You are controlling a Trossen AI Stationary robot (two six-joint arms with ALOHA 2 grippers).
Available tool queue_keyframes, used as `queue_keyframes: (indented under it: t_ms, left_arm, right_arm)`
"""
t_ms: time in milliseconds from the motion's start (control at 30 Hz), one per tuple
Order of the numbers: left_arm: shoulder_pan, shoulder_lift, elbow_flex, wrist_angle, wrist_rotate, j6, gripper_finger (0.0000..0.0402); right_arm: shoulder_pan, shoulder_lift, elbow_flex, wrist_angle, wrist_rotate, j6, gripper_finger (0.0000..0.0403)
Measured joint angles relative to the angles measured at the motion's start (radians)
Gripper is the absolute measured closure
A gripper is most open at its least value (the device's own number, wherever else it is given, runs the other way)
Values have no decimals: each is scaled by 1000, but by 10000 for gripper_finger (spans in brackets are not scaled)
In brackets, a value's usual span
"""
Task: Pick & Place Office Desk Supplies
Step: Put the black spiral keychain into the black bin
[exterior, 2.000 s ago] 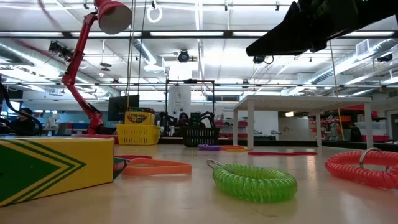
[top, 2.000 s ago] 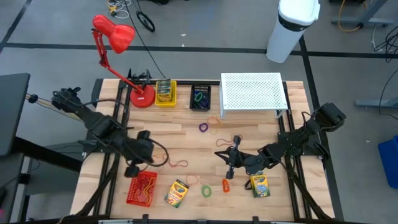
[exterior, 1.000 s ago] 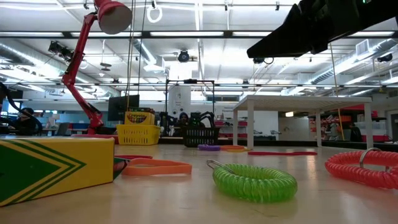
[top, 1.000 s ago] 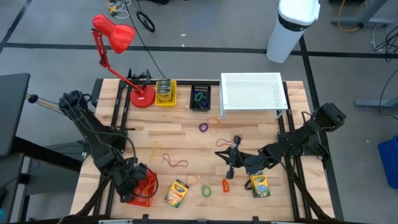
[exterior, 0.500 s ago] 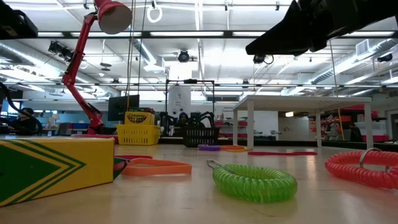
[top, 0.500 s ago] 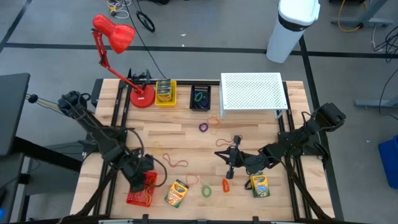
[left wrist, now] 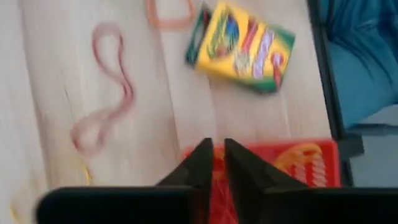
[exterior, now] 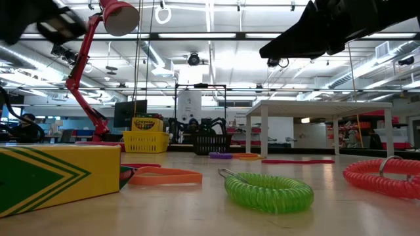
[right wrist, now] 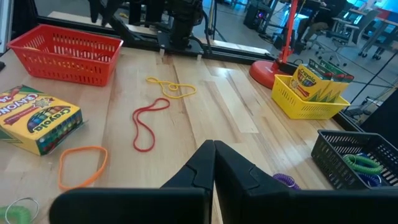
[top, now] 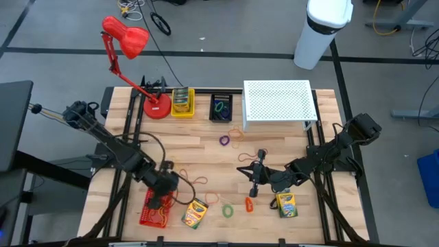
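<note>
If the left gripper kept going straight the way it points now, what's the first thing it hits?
Probably the red basket: the left gripper, nearly shut, points at its near rim. The crayon box lies beyond. Depth is unclear.

Red basket (left wrist: pixel 292 165) partly behind hand (left wrist: pixel 215 163)

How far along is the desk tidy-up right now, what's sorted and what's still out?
Done: rubber bands lie in the red basket, crayons in the yellow basket, coils in the black basket. In hand: nothing visible; the left end effector hovers by the red basket. Left: two crayon boxes, a red rubber band and several loops.
</note>
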Motion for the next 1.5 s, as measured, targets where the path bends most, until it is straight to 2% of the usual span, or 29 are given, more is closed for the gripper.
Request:
queue_keyframes:
  t_ms: [100, 267, 333, 433, 533, 667, 833, 933, 1033, 1200, 1333, 1500]
  left_arm:
    - [58, 0, 0, 68, -7, 135, 393]
    - [139, 0, -1, 215, -51, 363, 395]
    - [170, -2, -23, 334, -42, 446, 395]
    - [230, -2, -114, 531, 42, 537, 395]
    - [298, -2, -232, 718, 108, 569, 395]
    - [362, 0, -384, 1045, 190, 601, 395]
    - [391, 0, -508, 1402, 218, 673, 394]
    - [415, 0, -523, 1458, 185, 618, 394]
    - [432, 0, -512, 1455, 86, 567, 393]
    - [440, 0, -520, 1442, -42, 656, 396]
    - [449, 26, -599, 1640, -64, 657, 397]
    - [458, 66, -707, 1875, -187, 644, 396]
  right_arm:
    - [0, 0, 0, 0, 0, 0, 386]
    - [0, 0, 0, -1, 0, 0, 386]
    - [0, 0, 0, -1, 0, -4, 386]
    - [0, 0, 0, -1, 0, -5, 386]
    - [0, 0, 0, -1, 0, -6, 386]
    - [-1, 0, 0, -1, 0, -6, 386]
    - [-19, 0, 0, -1, -5, -2, 386]
    - [-34, 0, 0, 2, -32, 0, 386]
    - [-54, 0, 0, 3, -68, 12, 386]
    - [-81, 0, 0, 2, -116, 28, 386]
    - [-78, 0, 0, 1, -123, 21, 386]
    - [-78, 0, 10, -44, -122, 20, 386]
